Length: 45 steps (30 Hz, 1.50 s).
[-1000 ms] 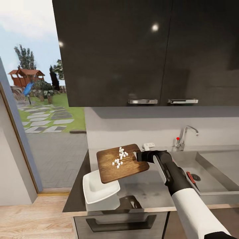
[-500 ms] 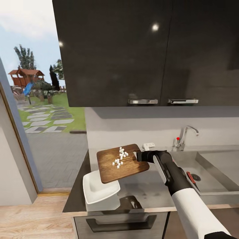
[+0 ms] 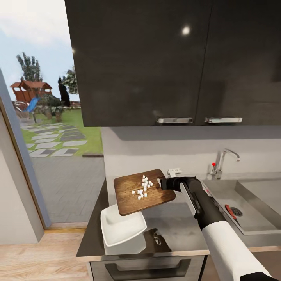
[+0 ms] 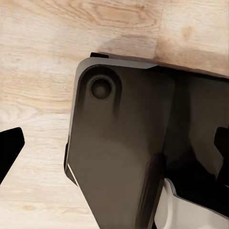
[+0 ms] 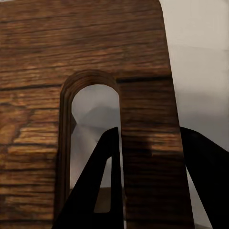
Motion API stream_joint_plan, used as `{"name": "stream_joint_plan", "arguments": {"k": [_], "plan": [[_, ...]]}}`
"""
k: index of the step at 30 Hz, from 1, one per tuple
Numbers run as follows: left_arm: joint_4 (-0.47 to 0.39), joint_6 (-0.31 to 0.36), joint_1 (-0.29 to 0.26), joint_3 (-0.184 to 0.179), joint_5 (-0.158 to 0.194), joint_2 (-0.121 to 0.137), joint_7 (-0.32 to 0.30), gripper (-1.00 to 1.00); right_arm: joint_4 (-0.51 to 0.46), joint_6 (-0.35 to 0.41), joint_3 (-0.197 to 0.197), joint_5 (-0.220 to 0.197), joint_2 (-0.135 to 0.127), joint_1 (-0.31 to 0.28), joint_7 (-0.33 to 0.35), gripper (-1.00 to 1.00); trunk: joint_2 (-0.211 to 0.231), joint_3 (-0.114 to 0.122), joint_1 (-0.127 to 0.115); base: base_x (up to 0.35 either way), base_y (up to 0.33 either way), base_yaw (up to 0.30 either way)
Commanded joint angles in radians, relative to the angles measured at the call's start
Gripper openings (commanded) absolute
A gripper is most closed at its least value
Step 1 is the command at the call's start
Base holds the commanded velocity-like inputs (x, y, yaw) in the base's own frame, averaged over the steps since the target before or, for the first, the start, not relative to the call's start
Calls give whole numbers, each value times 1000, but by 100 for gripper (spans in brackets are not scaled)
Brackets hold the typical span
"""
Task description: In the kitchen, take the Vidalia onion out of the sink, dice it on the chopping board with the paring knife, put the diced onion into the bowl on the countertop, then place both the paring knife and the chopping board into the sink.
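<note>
Grey countertop [image 3: 183,230] runs under dark wall cabinets [image 3: 175,62], with an open doorway to a garden at the left. Over it, the right gripper [image 3: 163,182] is clamped on the right end of the chopping board [image 3: 143,191]; in the right wrist view one dark finger [image 5: 102,181] pokes through the board's handle slot [image 5: 93,143] and the other lies outside the edge. The board is held up off the counter, its long axis running left to right, roughly level. Diced onion [image 3: 143,187] sits in a loose cluster near its middle. The board's near left corner overhangs the white bowl [image 3: 121,226], hiding the bowl's far rim. Open counter lies between bowl and sink [image 3: 249,218]. Down in the sink lies the paring knife [image 3: 231,211], partly cut off by the basin wall. Whether the left gripper [image 4: 114,152] is open or closed I cannot tell; its dark fingertips frame the robot's base over wooden floor [image 4: 43,71].
</note>
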Motion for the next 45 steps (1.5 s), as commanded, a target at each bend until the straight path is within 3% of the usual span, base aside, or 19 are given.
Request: {"name": "stream_joint_plan", "arguments": {"k": [1, 34, 45], "plan": [[5, -7, -1, -4, 10, 0, -6, 100, 0, 4, 0, -3, 0, 0, 2, -100, -1, 0, 0, 3, 3, 0], [5, -5, -1, -4, 10, 4, -6, 100, -1, 3, 1, 12, 0, 0, 2, -100, -1, 0, 0, 0, 51, 0], [5, -7, -1, -4, 10, 4, -6, 100, 0, -38, 2, 13, -2, 0, 0, -100, -1, 0, 0, 0, 15, 0]]}}
